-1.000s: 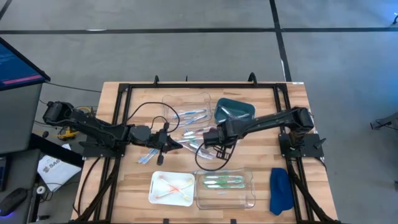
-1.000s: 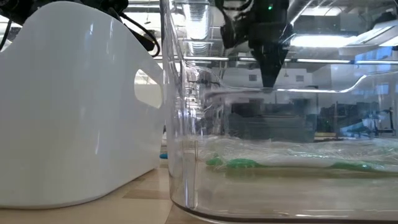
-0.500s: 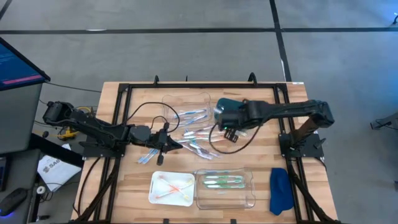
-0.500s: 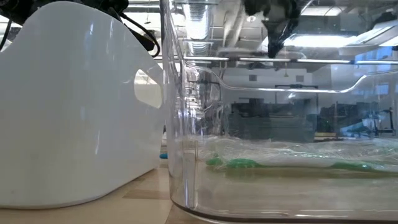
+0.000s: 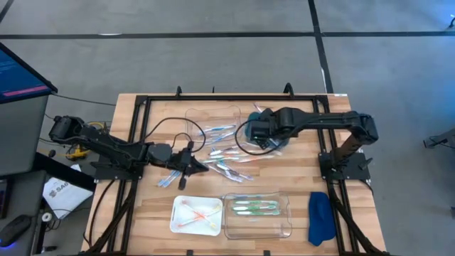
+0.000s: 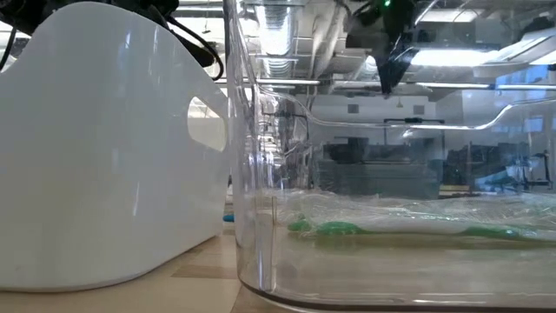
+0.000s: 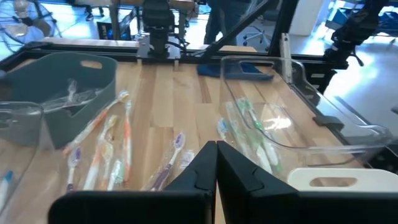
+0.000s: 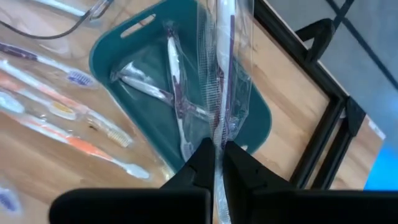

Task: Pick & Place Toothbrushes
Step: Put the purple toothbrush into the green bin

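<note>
Over the teal tray [image 5: 274,125] my right gripper [image 8: 216,155] hangs shut on a white-and-purple toothbrush in a clear wrapper [image 8: 222,68]. Two more wrapped brushes [image 8: 175,87] lie in that tray. In the low view this gripper [image 6: 388,83] is high above the table. Loose toothbrushes [image 5: 226,155] in orange, blue and purple lie spread on the wood at mid-table. My left gripper [image 5: 197,166] waits shut beside them, well above the table, touching nothing [image 7: 216,155]. My right gripper pinches the wrapped toothbrush near one end [image 8: 217,134] between its two fingers. The fingers come steeply from above and lie in line with the brush. The brush hangs below them, lifted clear over the teal tray.
A white tray [image 5: 178,220] with orange brushes and a clear tray [image 5: 284,226] with green brushes stand at the near edge. Another clear tray [image 5: 195,117] with blue brushes sits at the far side. A blue cloth [image 5: 320,217] lies near right. A black frame [image 5: 135,135] rims the table.
My right gripper has risen from the loose brushes at mid-table and gone toward the far edge and a little to the right, rolling as it went. It stays shut on the wrapped toothbrush, which now hangs over the teal tray.
</note>
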Robot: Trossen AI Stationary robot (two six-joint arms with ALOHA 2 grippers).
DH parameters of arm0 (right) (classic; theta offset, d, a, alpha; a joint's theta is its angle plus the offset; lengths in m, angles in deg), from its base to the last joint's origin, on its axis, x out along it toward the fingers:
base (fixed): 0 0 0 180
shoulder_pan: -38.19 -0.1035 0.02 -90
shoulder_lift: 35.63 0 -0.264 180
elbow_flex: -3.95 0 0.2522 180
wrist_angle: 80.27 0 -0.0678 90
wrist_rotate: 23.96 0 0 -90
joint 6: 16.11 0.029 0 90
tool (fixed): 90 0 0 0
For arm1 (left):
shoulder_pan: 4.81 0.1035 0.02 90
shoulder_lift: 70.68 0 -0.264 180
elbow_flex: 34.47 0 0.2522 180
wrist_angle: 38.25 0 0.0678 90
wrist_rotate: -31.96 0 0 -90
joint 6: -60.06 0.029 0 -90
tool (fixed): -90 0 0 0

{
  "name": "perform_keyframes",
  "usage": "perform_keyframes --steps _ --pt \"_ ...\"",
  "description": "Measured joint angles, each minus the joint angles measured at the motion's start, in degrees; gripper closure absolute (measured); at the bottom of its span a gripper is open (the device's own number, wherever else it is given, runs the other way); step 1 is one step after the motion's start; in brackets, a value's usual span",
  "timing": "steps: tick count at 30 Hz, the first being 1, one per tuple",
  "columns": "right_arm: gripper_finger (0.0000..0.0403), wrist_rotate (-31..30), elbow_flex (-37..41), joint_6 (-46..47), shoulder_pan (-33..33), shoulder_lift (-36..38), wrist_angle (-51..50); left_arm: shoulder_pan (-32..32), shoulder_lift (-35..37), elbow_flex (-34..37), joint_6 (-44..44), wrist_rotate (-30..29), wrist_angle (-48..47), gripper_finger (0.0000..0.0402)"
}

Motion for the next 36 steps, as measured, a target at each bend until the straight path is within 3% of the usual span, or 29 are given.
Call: perform_keyframes --steps 6,12,15,18,22,28,36 --pt "0.0396 -1.50 0.02 -7.10 0.31 -2.01 -0.03 0.00 0.00 0.00 0.00 0.40 -0.03 0.0401" --pt "0.0396 -3.65 -0.02 -26.88 0.66 -0.94 0.57 0.00 0.00 0.00 -0.01 0.35 -0.07 0.0401" --pt "0.0396 -1.09 1.17 -40.23 1.00 0.22 3.35 0.00 0.00 0.00 0.01 0.35 -0.06 0.0401" --pt "0.0396 6.93 6.67 -49.52 2.24 3.28 11.11 0.00 0.00 0.00 -0.01 0.35 -0.01 0.0401" --pt "0.0396 16.76 18.28 -54.07 7.03 10.38 20.79 0.00 0.00 -0.01 -0.13 0.33 0.07 0.0401" --pt "0.0396 17.02 30.87 -58.16 13.25 20.84 28.62 0.00 0.00 -0.04 -0.43 0.18 1.20 0.0401" --pt "0.0396 17.44 33.86 -70.64 14.11 23.41 30.10 1.13 0.00 -0.04 -0.29 -0.04 3.11 0.0401"
